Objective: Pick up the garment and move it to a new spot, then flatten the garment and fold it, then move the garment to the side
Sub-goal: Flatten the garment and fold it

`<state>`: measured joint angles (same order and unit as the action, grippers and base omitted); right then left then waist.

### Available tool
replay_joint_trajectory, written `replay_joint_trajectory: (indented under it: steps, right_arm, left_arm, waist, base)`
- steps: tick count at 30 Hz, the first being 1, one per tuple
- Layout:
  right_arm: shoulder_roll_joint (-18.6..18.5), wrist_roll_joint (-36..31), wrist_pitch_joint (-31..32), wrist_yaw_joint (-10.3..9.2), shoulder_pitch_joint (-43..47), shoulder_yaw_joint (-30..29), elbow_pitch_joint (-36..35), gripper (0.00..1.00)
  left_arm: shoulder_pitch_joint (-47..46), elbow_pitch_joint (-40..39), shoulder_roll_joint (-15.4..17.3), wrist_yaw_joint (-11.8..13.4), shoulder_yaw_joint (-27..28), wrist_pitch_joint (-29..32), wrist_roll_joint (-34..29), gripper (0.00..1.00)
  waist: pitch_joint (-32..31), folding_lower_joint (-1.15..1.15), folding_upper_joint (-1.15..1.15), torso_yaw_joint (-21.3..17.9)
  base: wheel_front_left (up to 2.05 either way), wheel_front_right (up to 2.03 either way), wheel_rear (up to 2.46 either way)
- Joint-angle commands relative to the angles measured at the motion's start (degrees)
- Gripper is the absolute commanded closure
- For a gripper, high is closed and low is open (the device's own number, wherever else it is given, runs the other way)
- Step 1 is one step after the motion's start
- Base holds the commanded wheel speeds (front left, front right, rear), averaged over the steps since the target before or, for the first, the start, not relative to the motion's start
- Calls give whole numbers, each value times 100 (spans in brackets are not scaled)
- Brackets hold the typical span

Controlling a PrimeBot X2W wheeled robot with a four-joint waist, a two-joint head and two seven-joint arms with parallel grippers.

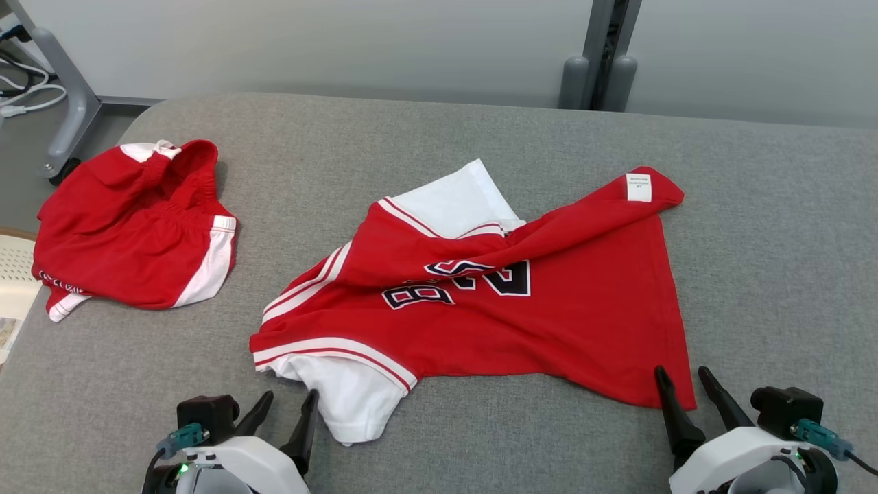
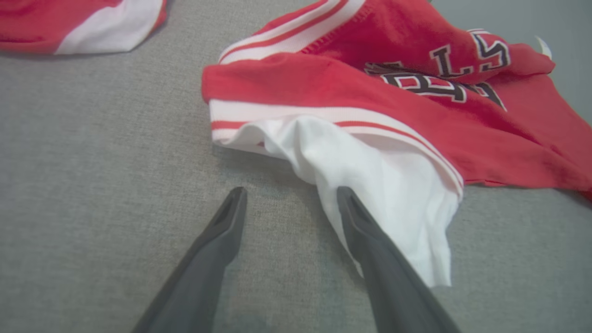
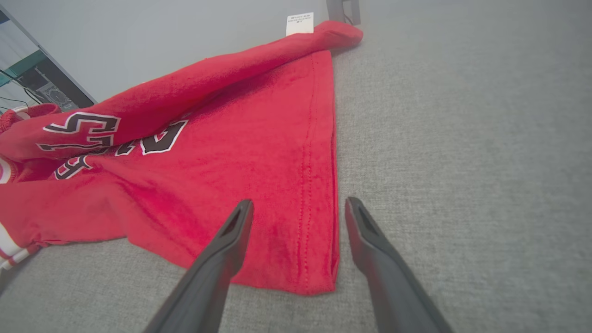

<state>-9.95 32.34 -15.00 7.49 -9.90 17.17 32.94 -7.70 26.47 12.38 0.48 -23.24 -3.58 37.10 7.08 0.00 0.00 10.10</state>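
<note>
Jersey (image 1: 521, 322) lies rumpled (one side folded over). Both spread wide, left gripper (image 1: 290, 394) sits by its sleeve (image 2: 393, 194) and right gripper (image 1: 681, 370) straddles the hem (image 3: 319, 273), likely for flattening.

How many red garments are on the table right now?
2: a jersey in the middle of the table, and shorts near its left edge. Nothing else seems hidden.

Setting: robotics lab or test room. Grey fabric-covered tabletop (image 1: 754, 240), bare pale wall (image 1: 343, 41), metal stand leg (image 1: 68, 103) with loose cables (image 1: 27, 89), grey upright post (image 1: 603, 48).

One jersey (image 1: 549, 322), one pair of shorts (image 1: 130, 233), one table (image 1: 768, 240).
</note>
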Motion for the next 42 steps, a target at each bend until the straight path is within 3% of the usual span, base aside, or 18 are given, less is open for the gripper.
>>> replay_joint_trajectory:
  steps: [1,14,23,31,32,33,35,42]
  right_arm:
    - [-50,43,-27,2,-42,14,26,0]
    - [-68,44,-27,2,-105,-26,2,0]
    - [-63,28,-27,2,-140,-59,38,0]
    - [-26,0,-27,2,-85,-88,27,0]
    - [-23,-5,-27,2,-83,-92,27,0]
    - [-19,-4,-27,2,-82,-87,30,0]
    - [-9,-9,-27,2,-82,-82,39,0]
    - [-9,12,-27,2,-57,-92,42,0]
  left_arm:
    - [-147,122,1,-41,14,-70,-18,0]
    - [-486,690,-350,-599,-148,-172,362,0]
    - [-555,718,-265,-526,-72,-431,320,0]
    - [-338,668,-334,-648,-331,98,508,0]
    - [-335,645,-327,-646,-341,118,523,3]
    - [-342,613,-332,-646,-339,110,531,30]
    - [-364,551,-324,-560,-296,35,505,100]
    - [-464,143,-84,-203,-285,-117,206,100]
  waist:
    - [27,0,0,-26]
    - [140,0,0,-167]
    - [134,0,0,-118]
    - [93,0,0,-59]
    - [90,0,0,-55]
    - [87,0,0,-55]
    - [78,0,0,-61]
    - [34,0,0,-95]
  base:
    - [0,0,0]
    - [0,0,0]
    - [0,0,0]
    - [0,0,0]
    - [0,0,0]
    - [0,0,0]
    - [0,0,0]
    - [0,0,0]
